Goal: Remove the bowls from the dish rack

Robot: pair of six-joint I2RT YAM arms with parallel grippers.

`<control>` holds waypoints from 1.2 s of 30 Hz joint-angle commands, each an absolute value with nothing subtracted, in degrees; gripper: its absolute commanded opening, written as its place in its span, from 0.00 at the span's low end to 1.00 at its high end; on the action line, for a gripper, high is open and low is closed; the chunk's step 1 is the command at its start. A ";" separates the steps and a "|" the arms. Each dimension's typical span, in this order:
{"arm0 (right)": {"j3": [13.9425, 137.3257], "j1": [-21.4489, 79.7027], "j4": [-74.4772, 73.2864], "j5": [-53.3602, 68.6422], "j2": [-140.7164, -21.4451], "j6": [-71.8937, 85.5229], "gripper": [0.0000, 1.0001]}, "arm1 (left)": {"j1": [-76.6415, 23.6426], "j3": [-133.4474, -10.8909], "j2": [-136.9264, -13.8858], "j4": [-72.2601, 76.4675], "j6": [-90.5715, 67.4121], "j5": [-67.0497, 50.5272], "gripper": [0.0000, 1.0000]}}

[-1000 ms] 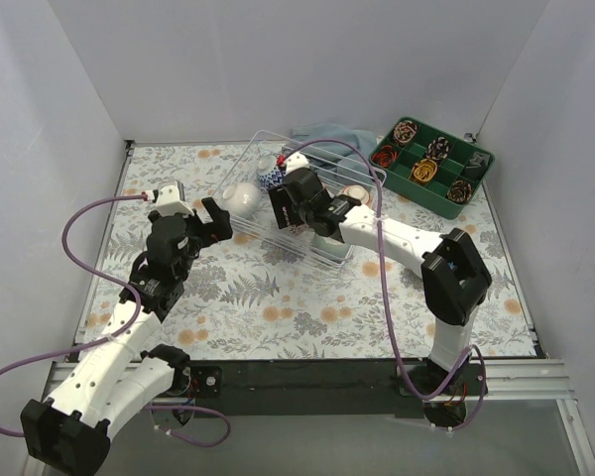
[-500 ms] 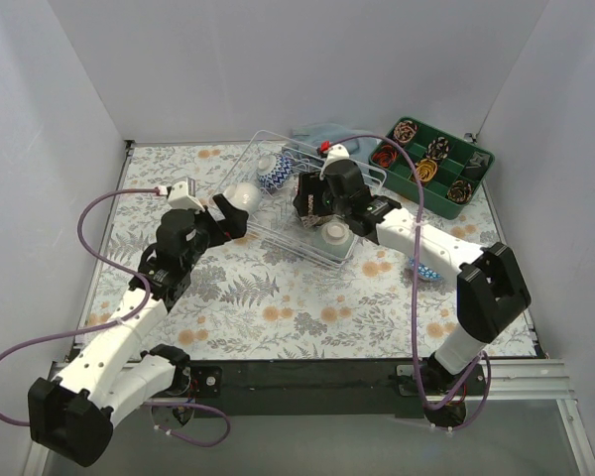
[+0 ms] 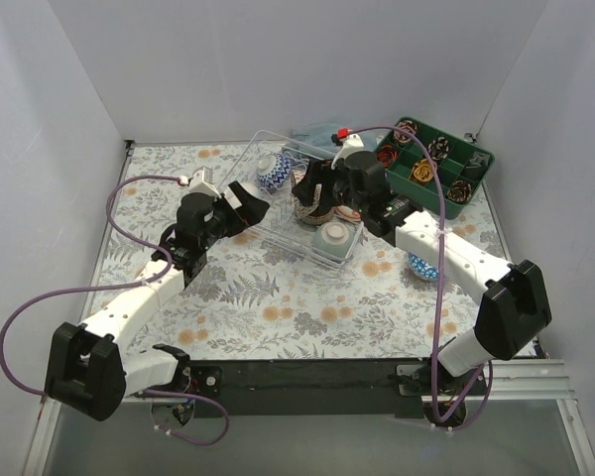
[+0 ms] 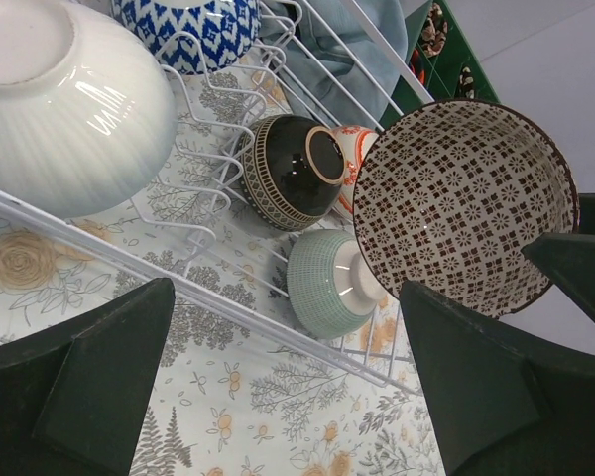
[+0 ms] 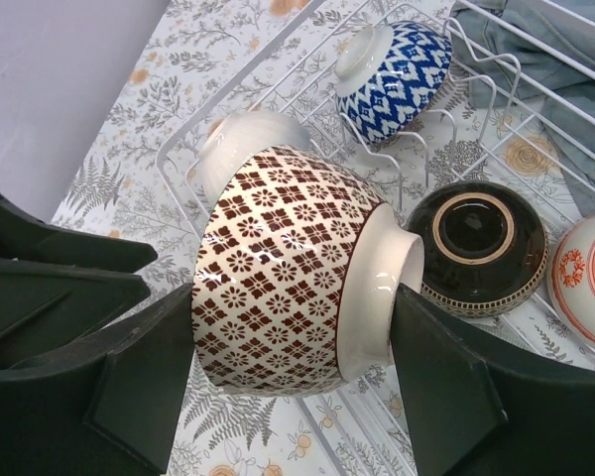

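top, left-wrist and right-wrist views. the table, covered in a floral print, is carrying the dish rack, the reference for all positions below. a green compartmented tray is lying to the right of the rack, apart from it. a blue-grey cloth is lying bunched at the rack's far side. the right gripper is hanging over the rack's middle and gripping the brown-patterned bowl on its side, one finger pressing the rim and the other the foot, with the bowl raised above the wires. the left gripper is hovering at the rack's left edge, its jaws spread wide with nothing between them. inside the rack, the white ribbed bowl is resting upside down at the left. the blue zigzag bowl is leaning at the far left. the black bowl and the red-patterned bowl are lying side by side in the middle. the green bowl is sitting foot up at the near right corner. a small blue bowl is lying on the table to the rack's right, partly hidden by the right arm.
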State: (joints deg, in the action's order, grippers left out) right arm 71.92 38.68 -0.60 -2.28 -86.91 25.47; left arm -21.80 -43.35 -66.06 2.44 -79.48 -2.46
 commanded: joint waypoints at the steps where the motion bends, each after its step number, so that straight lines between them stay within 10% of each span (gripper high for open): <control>1: 70.14 37.27 6.93 -0.44 -83.41 27.33 0.11 | -21.45 -46.05 -67.94 5.53 -82.26 -5.01 0.98; 36: 61.79 37.18 18.45 11.25 -75.85 39.99 0.11 | -22.32 -42.89 -79.98 25.75 -98.70 -21.18 0.74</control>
State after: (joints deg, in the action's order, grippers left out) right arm 61.56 37.15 9.69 9.45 -79.24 37.89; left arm -21.96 -43.68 -79.50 22.81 -97.12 -19.31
